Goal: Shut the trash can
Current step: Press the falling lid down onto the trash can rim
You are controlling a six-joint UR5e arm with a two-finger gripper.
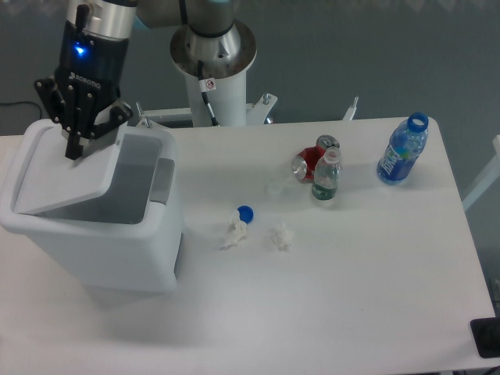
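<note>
The bin (94,226) is a large white rectangular plastic tub with rounded corners, upright at the counter's left edge. Its flat lid (66,168) slopes partway down over the opening, a gap open beside the grey tab (162,182)

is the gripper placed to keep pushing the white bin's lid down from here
Probably yes: the gripper rests on top of the half-lowered flat lid of the large white plastic trash can, with nothing blocking the lid's way down.

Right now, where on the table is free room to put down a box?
Bare room lies along the near table edge, in front of the tissues and right of the trash can. It is crowded around the can, small bottle and cap.
</note>
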